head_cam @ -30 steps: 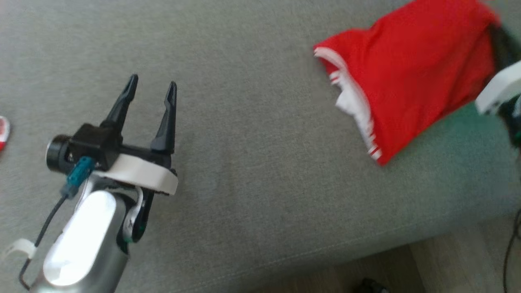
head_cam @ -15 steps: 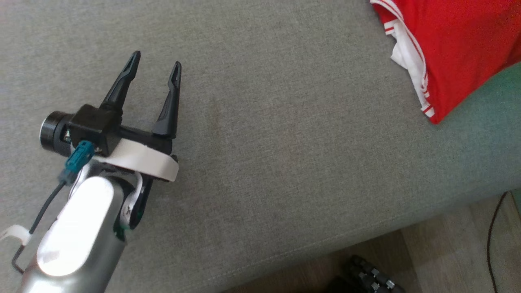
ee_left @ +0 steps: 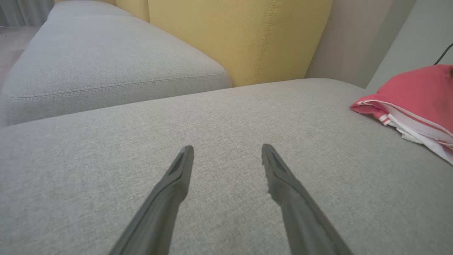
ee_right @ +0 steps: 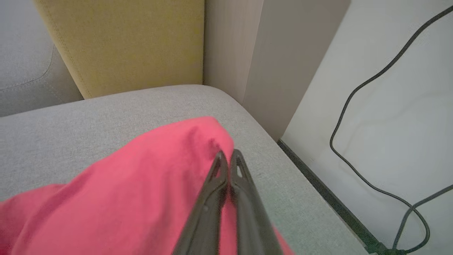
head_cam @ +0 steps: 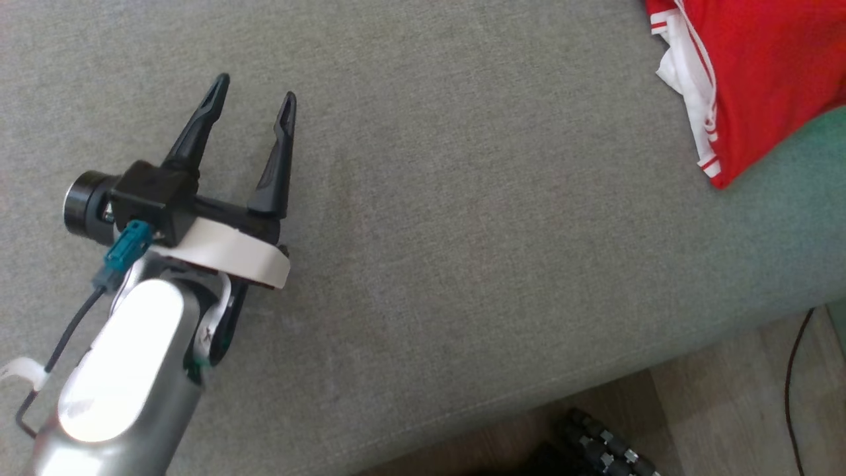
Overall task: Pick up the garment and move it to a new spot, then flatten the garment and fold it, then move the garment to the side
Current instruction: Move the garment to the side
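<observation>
red white-striped garment, grey sofa

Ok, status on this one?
Left gripper open, empty, above grey cushion. Right gripper shut on red garment. Nothing in the way.

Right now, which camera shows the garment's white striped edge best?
Head view: the striped edge of the garment lies sharp, seen from above. Left wrist view shows it side-on, cropped; right wrist view, plain red cloth.

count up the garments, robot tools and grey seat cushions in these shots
garment: 1
tools: 2 (left tool open, right tool shut on the garment)
grey seat cushions: 2 (near seat cushion, far seat cushion)
total: 5
</observation>
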Motion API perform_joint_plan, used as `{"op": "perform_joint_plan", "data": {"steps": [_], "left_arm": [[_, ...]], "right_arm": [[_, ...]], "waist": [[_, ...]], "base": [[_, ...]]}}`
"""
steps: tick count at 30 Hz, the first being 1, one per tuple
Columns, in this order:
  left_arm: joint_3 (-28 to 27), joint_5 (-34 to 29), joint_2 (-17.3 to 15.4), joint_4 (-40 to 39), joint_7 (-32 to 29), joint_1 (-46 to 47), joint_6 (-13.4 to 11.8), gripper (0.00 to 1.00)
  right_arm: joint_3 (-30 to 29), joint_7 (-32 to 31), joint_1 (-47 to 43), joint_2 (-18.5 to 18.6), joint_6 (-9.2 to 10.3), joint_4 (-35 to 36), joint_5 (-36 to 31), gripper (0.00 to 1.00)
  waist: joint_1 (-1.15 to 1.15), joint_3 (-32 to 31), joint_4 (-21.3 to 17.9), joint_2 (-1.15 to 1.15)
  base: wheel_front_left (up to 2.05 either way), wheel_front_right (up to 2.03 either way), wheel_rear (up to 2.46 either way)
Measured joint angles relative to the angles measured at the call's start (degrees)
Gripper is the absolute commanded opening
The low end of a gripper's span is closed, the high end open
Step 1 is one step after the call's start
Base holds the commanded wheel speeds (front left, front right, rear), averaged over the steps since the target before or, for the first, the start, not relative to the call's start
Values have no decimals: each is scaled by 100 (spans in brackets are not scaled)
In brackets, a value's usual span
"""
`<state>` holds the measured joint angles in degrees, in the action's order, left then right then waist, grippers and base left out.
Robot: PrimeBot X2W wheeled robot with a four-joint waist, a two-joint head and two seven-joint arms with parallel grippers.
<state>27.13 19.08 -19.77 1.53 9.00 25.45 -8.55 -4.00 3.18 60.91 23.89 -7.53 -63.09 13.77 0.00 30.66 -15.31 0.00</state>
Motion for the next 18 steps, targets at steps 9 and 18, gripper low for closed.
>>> {"op": "perform_joint_plan", "data": {"steps": [9, 18], "left_arm": [[-1, 32, 5, 101, 91, 55, -7, 100], [-19, 227, 31, 320, 226, -315, -111, 100]], "right_arm": [[-65, 291, 66, -241, 0, -119, -289, 100], [222, 899, -723, -818, 0, 622, -285, 100]], "waist": [[0, -209, -16, 0], [0, -746, 1, 0]], "base": [[0, 0, 0], [0, 0, 0]]}}
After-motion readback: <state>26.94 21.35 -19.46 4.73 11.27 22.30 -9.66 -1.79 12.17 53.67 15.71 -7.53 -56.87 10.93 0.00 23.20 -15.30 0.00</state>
